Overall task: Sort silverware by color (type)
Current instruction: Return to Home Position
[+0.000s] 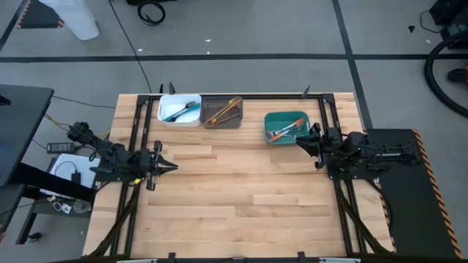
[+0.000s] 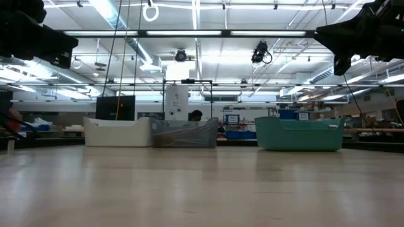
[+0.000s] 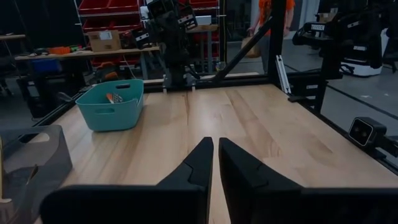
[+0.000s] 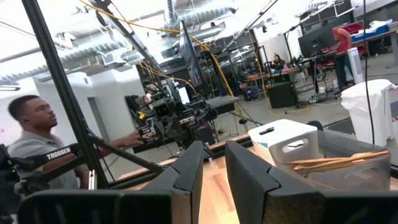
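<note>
Sorted: golden forks (image 1: pixel 223 112) in the grey bin (image 1: pixel 208 121), blue forks (image 1: pixel 181 111) in the white bin (image 1: pixel 165 117) touching it, orange forks (image 1: pixel 284 131) in the teal bin (image 1: pixel 269 136) nearby. Empty left gripper (image 1: pixel 170 166) well apart from the grey bin, fingers (image 3: pixel 198 163) nearly shut; empty right gripper (image 1: pixel 300 142) just past the teal bin, fingers (image 4: pixel 189 163) slightly parted. Best drawn back high above the desk (image 1: pixel 234 212), clear of every rim.

Forks (image 1: pixel 224 112) — colour-sorted among bins (image 1: pixel 179 122)

White bin (image 1: pixel 180 123), grey bin (image 1: pixel 222 126), teal bin (image 1: pixel 287 115) — along the table's (image 1: pixel 241 190) far edge.
</note>
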